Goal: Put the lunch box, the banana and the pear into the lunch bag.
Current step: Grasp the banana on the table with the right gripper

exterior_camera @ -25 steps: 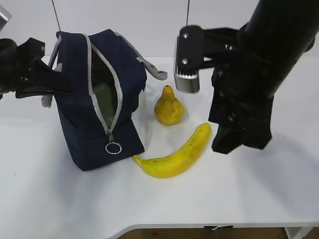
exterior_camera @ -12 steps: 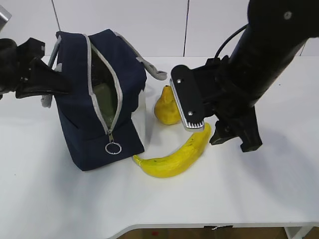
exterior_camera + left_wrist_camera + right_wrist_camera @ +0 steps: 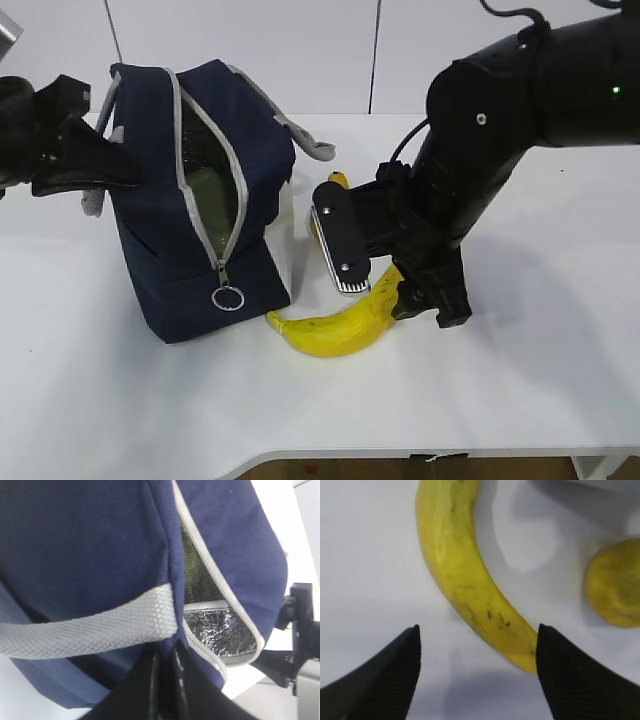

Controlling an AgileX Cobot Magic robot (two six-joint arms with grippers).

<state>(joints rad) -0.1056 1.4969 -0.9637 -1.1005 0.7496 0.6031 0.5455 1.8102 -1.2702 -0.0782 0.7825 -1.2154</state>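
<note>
The navy lunch bag [image 3: 180, 260] stands at the left with its zipper open. The sage-green lid of the lunch box [image 3: 208, 195] shows inside it. My left gripper [image 3: 118, 172] is shut on the bag's edge by a grey handle [image 3: 90, 625], with its jaws [image 3: 165, 667] pinching navy fabric. The banana [image 3: 335, 328] lies on the table beside the bag. My right gripper [image 3: 395, 295] is open, low over the banana's right end. In the right wrist view the banana [image 3: 465, 580] ends between the fingertips [image 3: 477, 627], close to the right one. The pear [image 3: 338, 180] is mostly hidden behind the right gripper and shows in the right wrist view [image 3: 615, 590].
The white table [image 3: 520, 390] carries the things. A metal ring pull [image 3: 228, 297] hangs at the zipper's lower end. The bag's silver lining [image 3: 220, 630] shows at its open mouth. The right arm's bulk stands over the table's right middle.
My right arm has come down and to the left, from above the fruit to the banana's right end, and now covers most of the pear. The left arm and bag have not moved.
</note>
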